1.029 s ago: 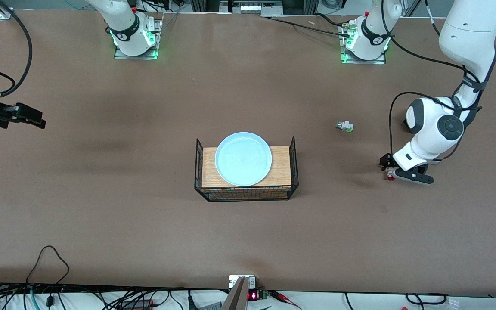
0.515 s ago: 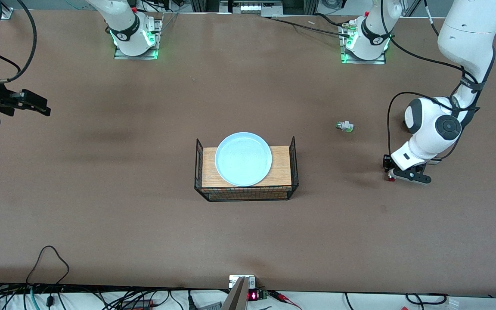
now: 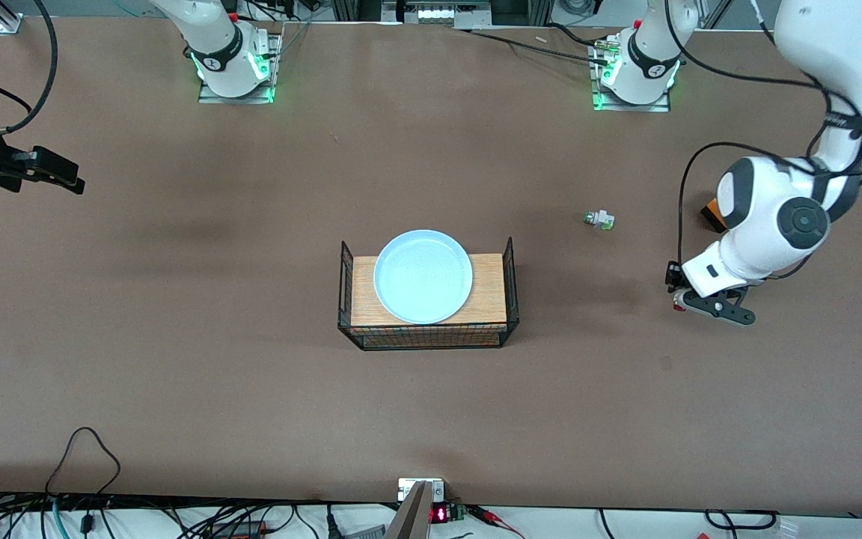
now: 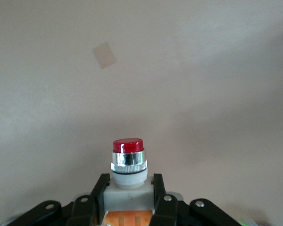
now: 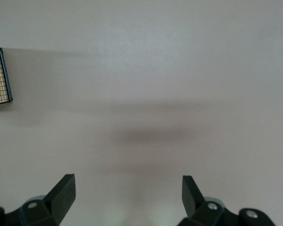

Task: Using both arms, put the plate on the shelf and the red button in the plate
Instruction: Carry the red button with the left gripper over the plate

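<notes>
Bare table around wire basket

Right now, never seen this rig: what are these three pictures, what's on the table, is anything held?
Two white robot arms stand at a brown table.

The front view looks down from across the table. The other two come from cameras on each arm's wrist.

The plate sits on a wooden board in a wire basket mid-table. A small green-tipped part lies toward the left arm's end.

The left gripper, over bare table at its end, is shut on the red button, whose red tip points out past the fingers. The right gripper is open and empty, over bare table at its own end.
</notes>
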Controlling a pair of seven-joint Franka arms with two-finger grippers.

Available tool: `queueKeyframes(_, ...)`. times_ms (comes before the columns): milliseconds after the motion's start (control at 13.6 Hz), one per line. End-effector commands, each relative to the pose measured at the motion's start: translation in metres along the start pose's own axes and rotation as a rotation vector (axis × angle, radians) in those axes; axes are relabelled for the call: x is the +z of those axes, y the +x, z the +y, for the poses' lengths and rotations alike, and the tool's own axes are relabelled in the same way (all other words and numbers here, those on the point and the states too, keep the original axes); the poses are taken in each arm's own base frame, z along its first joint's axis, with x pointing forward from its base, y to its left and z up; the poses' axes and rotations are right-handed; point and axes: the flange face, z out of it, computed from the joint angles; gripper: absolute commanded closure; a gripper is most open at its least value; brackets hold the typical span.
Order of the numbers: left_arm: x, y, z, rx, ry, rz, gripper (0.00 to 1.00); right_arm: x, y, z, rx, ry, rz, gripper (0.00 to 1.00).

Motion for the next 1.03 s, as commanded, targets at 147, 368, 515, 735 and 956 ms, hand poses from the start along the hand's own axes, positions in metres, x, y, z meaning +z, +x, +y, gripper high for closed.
queueKeyframes(147,-0.123,0.047,0.091,-0.072,-0.057,-0.086,0.9,-0.006,-0.005,-0.002,-0.015,-0.006,0.004,0.0)
queueKeyframes(368,-0.168,0.069,0.205,-0.218,-0.215,-0.032,0.9,-0.008,-0.005,-0.002,-0.031,-0.005,0.008,0.0)
queueKeyframes(515,-0.181,0.088,0.276,-0.186,-0.286,0.005,0.9,-0.008,-0.006,-0.002,-0.028,-0.006,0.005,0.0)
queueKeyframes(735,-0.156,0.115,0.345,-0.124,-0.343,0.118,0.9,-0.009,-0.008,-0.002,-0.028,-0.007,0.002,0.0)
queueKeyframes(956,-0.111,0.129,0.387,-0.052,-0.296,0.197,0.9,-0.01,-0.011,-0.002,-0.026,-0.002,-0.006,0.0)
